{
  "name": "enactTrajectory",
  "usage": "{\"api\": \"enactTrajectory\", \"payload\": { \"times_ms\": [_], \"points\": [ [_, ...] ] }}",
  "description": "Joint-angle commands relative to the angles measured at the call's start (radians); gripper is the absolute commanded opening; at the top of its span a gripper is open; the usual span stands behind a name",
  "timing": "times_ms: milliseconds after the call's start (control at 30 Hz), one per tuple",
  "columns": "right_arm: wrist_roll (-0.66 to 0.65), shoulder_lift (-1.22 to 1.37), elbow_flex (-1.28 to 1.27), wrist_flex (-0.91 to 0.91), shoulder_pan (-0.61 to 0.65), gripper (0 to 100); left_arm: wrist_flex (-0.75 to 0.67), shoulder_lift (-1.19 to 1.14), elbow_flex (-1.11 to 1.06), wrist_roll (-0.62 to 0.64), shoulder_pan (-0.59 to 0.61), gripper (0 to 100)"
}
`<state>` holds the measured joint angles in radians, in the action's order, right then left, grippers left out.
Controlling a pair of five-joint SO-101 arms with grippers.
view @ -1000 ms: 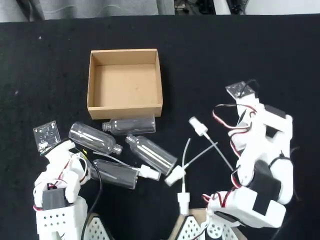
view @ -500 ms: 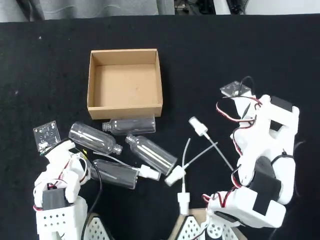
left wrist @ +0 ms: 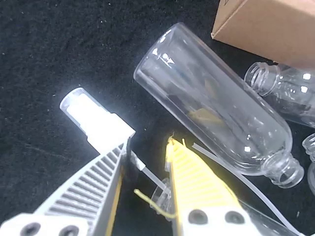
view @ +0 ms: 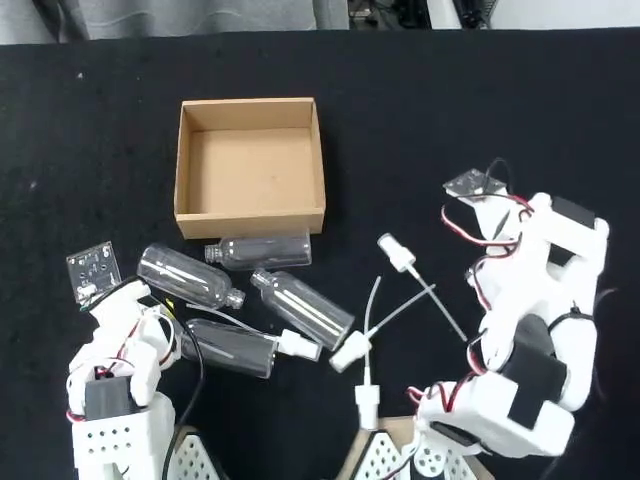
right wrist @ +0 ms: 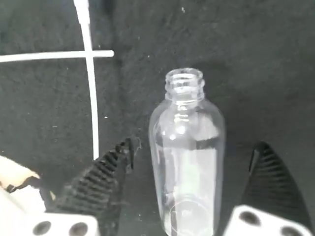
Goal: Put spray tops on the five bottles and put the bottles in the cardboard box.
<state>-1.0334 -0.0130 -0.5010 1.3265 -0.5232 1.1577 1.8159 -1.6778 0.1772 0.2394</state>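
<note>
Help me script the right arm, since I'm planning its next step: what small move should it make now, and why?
Probably close the right gripper on the uncapped bottle. Its jaws stand open on either side of the bottle's body, which lies on the black table, so a grasp looks ready.

Bottle [right wrist: 187,162] base cut by frame edge; cardboard box [left wrist: 266,22] cropped to corner; spray top [left wrist: 96,120] tube partly hidden.

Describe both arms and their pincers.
Both the left arm and right arm are white plastic with black motor blocks and red, black and white cables. The left pincer has one ribbed white finger and one yellow; the right pincer has ribbed black fingers.
</note>
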Motion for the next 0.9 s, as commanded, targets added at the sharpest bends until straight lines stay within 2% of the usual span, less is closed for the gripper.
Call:
{"api": "enactTrajectory", "payload": {
  "times_ms": [0, 100, 600, 867],
  "points": [
    [-0.046, 0.042, 0.012, 0.002, -0.034, 33.9, -0.002, 0.005, -0.022, -0.002, 0.005, 12],
    [-0.08, 0.076, 0.015, 0.002, -0.032, 33.9, -0.002, 0.005, -0.022, -0.002, 0.005, 12],
    [-0.08, 0.094, 0.064, 0.002, -0.035, 33.7, -0.002, 0.005, -0.022, -0.002, 0.007, 12],
    [-0.08, 0.094, 0.068, 0.002, -0.031, 20.4, -0.002, 0.005, -0.022, -0.002, 0.007, 12]
  ]
}}
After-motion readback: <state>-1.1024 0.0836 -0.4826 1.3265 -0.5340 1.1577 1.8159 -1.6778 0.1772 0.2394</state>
